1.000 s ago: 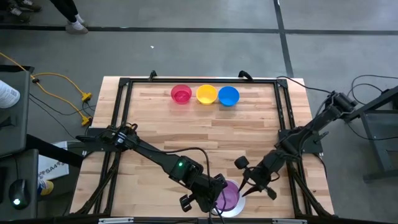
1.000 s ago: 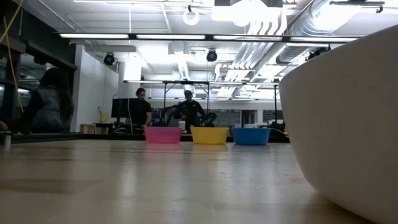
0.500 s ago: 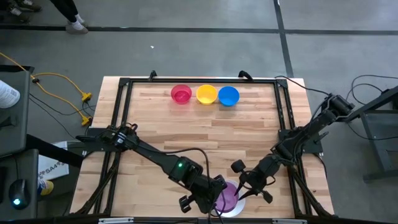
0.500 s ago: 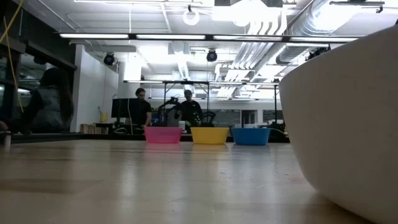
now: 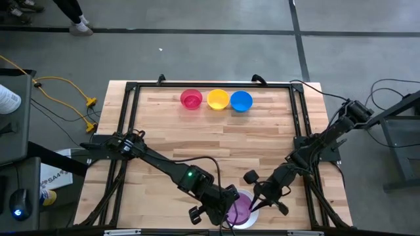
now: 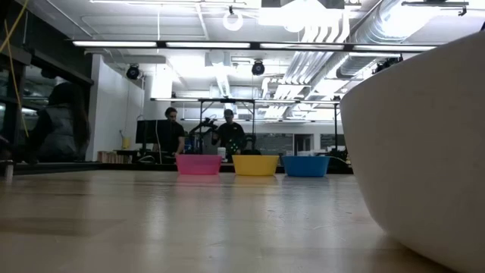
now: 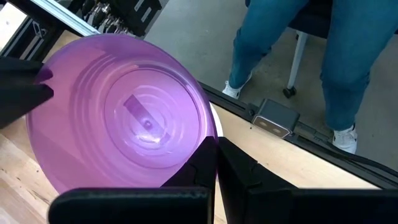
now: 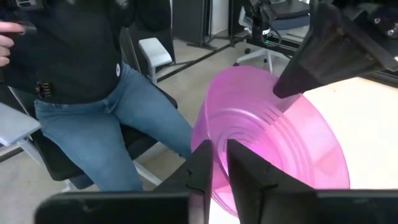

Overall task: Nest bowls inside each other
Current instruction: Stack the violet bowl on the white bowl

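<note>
Both pincers meet at the purple bowl point(image 5: 240, 206), which is held up above the white bowl point(image 5: 247, 219) at the desk's point(image 5: 216, 128) 6 o'clock edge in the high view.

Left pincer point(image 5: 228, 207) is on the purple rim's 9 o'clock side. Fingers together, pinching the rim wall: in left wrist view the two dark fingers point(image 7: 235, 177) are shut w/ the purple edge between them.

Right pincer point(image 5: 257, 203) is on the opposite side, approx 3 o'clock of the bowl. In right wrist view its fingers point(image 8: 245, 168) stand close together astride the rim, one in, one out; looks clamped on it, or very nearly so.

So the key relation: bowl lies directly between the two pincers, held on opposing rim points, along a roughly 9–3 line. Neither arm is nearer. Bowl is round, so no long axis to mind.

Pink bowl point(image 5: 191, 99), yellow bowl point(image 5: 218, 99) and blue bowl point(image 5: 241, 101) stand in a row at 12 o'clock, well apart from both arms, touching or almost. Judgement: one pincer must let go before any reach to that row. Right arm looks the freer one; blue is its nearest.
</note>
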Motion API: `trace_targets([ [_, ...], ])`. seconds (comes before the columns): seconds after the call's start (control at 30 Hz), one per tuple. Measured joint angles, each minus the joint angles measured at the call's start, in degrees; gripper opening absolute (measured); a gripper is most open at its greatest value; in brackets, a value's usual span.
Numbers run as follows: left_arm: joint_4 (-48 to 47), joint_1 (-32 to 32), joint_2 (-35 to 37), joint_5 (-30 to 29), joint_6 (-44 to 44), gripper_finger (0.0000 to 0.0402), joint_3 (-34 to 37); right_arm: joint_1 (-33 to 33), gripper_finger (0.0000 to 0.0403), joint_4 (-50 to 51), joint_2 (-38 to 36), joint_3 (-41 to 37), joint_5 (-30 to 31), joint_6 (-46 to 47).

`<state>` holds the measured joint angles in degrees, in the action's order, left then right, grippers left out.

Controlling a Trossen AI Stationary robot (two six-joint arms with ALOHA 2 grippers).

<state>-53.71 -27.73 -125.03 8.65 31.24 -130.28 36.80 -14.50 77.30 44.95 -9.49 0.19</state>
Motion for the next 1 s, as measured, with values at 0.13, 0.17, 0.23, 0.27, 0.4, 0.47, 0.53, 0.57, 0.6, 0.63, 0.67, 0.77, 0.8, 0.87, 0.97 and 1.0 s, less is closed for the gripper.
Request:
trace_targets([
  [0.13, 0.0, 0.02, 0.0, -0.25, 0.72, 0.0, 0.0, 0.02, 0.0013, -0.57, -0.01, 0.0, -0.23, -0.03],
  [0.17, 0.0, 0.02, 0.0, -0.45, 1.11, 0.0, 0.0, 0.02, 0.0011, -0.77, 0.0, 0.0, -0.33, -0.02],
  [0.23, 0.02, 0.02, 0.0, -0.6, 1.67, 0.0, 0.0, 0.02, 0.001, -0.79, 0.0, 0.0, -0.6, 0.25],
  [0.27, 0.04, 0.02, 0.0, -0.66, 1.66, 0.0, 0.0, 0.02, 0.0011, -0.79, 0.0, 0.0, -0.62, 0.72],
  [0.4, 0.34, -0.01, 0.0, -1.62, 1.66, 0.0, 0.0, -0.02, 0.0027, -0.79, -0.02, 0.0, -1.05, 1.7],
  [0.47, 0.36, -0.02, 0.0, -1.82, 1.58, 0.0, 0.0, -0.04, 0.0038, -0.79, -0.02, 0.0, -0.91, 1.82],
  [0.53, 0.4, -0.02, 0.0, -1.95, 1.55, 0.0, 0.0, -0.04, 0.0048, -0.79, -0.02, 0.0, -0.75, 2.2],
  [0.57, 0.45, -0.02, 0.0, -1.99, 1.53, 0.0, 0.0, -0.04, 0.0052, -0.79, -0.02, 0.0, -0.72, 2.36],
  [0.6, 0.52, -0.02, 0.0, -2.08, 1.53, 0.0, 0.0, -0.04, 0.0056, -0.79, -0.02, 0.0, -0.7, 2.59],
  [0.63, 0.62, -0.02, 0.0, -2.15, 1.53, 0.0, 0.0, -0.04, 0.0059, -0.79, -0.02, 0.0, -0.71, 2.63],
  [0.67, 0.7, 0.0, 0.0, -2.2, 1.53, 0.0, 0.0, -0.05, 0.0062, -0.79, -0.02, 0.0, -0.72, 2.67],
  [0.77, 0.81, 0.0, 0.0, -2.39, 1.55, 0.0, 0.0, -0.07, 0.0069, -0.86, 0.45, 0.0, -0.74, 2.69],
  [0.8, 0.77, 0.0, 0.0, -2.39, 1.55, 0.0, 0.0, -0.07, 0.007, -0.86, 0.79, 0.0, -0.79, 2.69],
  [0.87, 0.73, 0.0, 0.0, -2.37, 1.55, 0.0, 0.0, -0.05, 0.0071, -0.91, 1.58, 0.0, -1.0, 2.69],
  [0.97, 0.59, 0.0, 0.0, -2.34, 1.55, 0.0, 0.0, -0.04, 0.0071, -1.47, 2.46, 0.0, -1.17, 2.78],
  [1.0, 0.59, 0.0, 0.0, -2.3, 1.55, 0.0, 0.0, -0.04, 0.0071, -1.7, 2.54, 0.0, -1.19, 2.78],
])
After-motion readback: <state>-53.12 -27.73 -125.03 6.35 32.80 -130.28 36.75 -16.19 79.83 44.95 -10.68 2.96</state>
